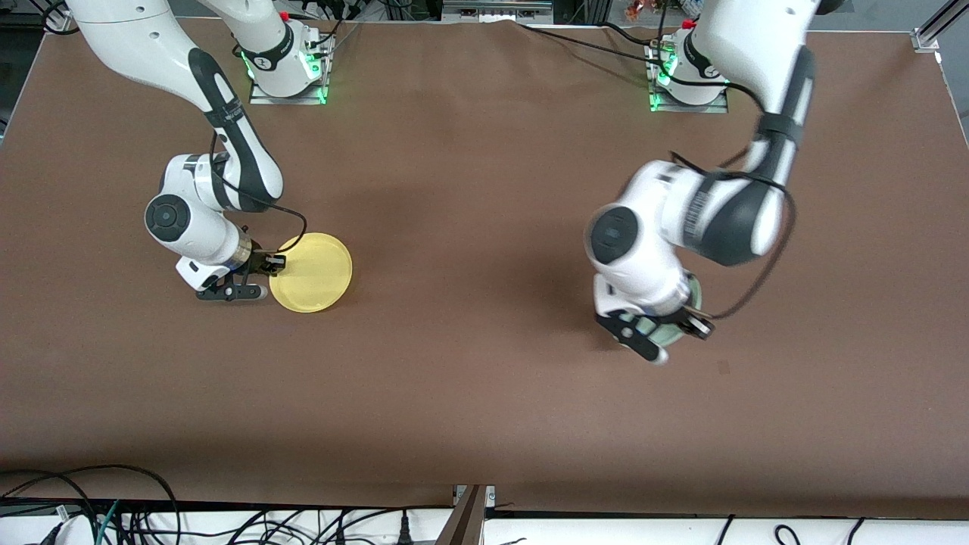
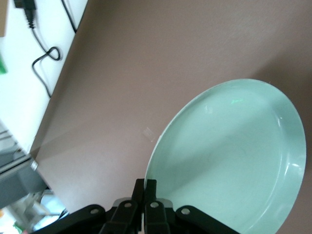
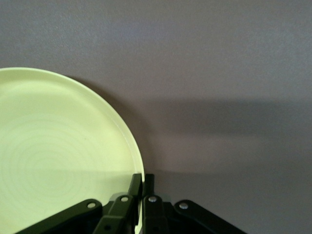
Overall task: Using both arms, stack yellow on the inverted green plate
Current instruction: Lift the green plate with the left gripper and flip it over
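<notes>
The yellow plate [image 1: 313, 272] is at the right arm's end of the table. My right gripper [image 1: 269, 277] is shut on its rim, as the right wrist view [image 3: 143, 183] shows beside the plate's yellow face [image 3: 58, 156]. I cannot tell whether this plate rests on the table or is just off it. The green plate [image 1: 693, 293] is mostly hidden under the left wrist. My left gripper [image 1: 665, 333] is shut on its rim. In the left wrist view [image 2: 145, 187] the green plate [image 2: 229, 151] is tilted up off the brown table, its hollow side showing.
The brown table [image 1: 469, 227] stretches between the two plates. Both arm bases stand at its farthest edge. Black cables [image 1: 136, 515] lie on a white strip along the nearest edge, and a cable also shows in the left wrist view [image 2: 46, 61].
</notes>
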`<act>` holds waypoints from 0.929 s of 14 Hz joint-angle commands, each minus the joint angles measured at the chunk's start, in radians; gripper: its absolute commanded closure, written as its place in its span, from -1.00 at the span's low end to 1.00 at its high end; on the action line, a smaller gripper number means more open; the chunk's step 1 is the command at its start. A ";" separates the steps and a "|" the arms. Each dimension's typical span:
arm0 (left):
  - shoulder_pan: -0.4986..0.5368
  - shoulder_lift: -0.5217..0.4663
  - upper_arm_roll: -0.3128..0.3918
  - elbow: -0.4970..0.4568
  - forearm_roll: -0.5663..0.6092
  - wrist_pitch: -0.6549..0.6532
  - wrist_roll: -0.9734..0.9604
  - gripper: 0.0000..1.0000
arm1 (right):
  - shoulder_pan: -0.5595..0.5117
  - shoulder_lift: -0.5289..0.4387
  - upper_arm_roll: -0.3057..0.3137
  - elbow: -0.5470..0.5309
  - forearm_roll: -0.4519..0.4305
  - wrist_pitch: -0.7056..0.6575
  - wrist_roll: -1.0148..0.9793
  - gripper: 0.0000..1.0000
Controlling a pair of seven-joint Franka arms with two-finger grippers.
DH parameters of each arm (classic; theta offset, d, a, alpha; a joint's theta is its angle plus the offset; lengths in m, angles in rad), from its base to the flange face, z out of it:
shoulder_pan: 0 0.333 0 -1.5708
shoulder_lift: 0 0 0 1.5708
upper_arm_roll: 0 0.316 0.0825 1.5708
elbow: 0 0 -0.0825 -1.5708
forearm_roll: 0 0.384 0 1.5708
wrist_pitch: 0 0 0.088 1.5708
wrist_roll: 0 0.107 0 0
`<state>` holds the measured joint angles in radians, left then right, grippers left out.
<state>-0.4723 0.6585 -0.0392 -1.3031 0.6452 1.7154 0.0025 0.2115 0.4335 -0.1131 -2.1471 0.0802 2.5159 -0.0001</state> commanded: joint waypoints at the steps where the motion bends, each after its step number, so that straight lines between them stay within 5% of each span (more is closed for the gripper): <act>1: -0.139 0.044 0.022 0.024 0.094 -0.089 -0.220 1.00 | 0.012 0.008 0.001 0.048 0.015 -0.020 0.035 1.00; 13: -0.480 0.191 0.038 0.025 0.209 -0.184 -0.683 1.00 | 0.003 0.014 0.029 0.202 0.138 -0.117 0.094 1.00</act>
<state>-0.9202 0.8210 -0.0103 -1.3033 0.8545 1.5341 -0.6407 0.2231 0.4380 -0.0894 -1.9706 0.1860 2.4149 0.0846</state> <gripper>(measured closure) 0.974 0.974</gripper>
